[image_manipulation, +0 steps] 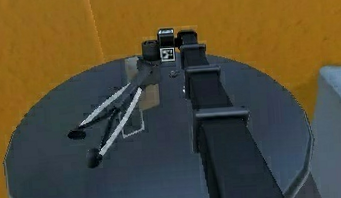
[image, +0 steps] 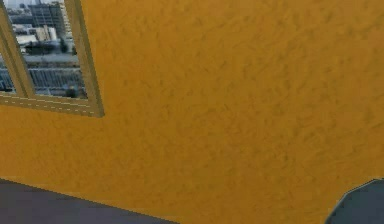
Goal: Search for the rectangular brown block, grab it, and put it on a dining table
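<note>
Arm [image_manipulation: 220, 124] out over round grey table [image_manipulation: 49, 115]. Gripper [image_manipulation: 86, 145] fingers slant toward 7 o'clock; spread or holding anything, cannot tell. Brown block [image_manipulation: 150, 92] on tabletop by gripper body, on its 6 o'clock side. Orange wall [image: 220, 100] ahead, window [image: 45, 50] at 10 o'clock.

Brown block [image_manipulation: 135, 71] partly behind gripper [image_manipulation: 85, 143]

Wall [image: 230, 100]: orange-yellow, faintly mottled. Window frame [image: 86, 60]: tan wood; buildings behind the glass grey-blue. Floor [image: 50, 205]: dark slate grey. Round table [image_manipulation: 49, 115]: dull blue-grey, plain. Arm [image_manipulation: 221, 134]: black. Marker squares [image_manipulation: 165, 55]: white with black marks. Gripper [image_manipulation: 86, 145]: dark, with pale glints along its fingers. Rectangular block [image_manipulation: 146, 97]: brown.
</note>
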Robot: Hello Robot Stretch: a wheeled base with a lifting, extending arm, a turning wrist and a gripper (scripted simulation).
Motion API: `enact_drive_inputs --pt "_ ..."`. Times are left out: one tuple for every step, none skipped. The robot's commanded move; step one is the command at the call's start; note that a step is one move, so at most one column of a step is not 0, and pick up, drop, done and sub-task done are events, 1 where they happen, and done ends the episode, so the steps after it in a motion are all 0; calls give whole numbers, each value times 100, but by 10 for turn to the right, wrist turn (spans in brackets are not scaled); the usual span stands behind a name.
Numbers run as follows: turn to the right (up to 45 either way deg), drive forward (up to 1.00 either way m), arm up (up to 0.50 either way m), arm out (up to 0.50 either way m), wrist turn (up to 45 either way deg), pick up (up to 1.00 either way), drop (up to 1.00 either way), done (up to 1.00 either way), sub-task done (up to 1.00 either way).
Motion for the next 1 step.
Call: enact_drive_inputs --pt "0 0 0 0 450 0 0 0 0"
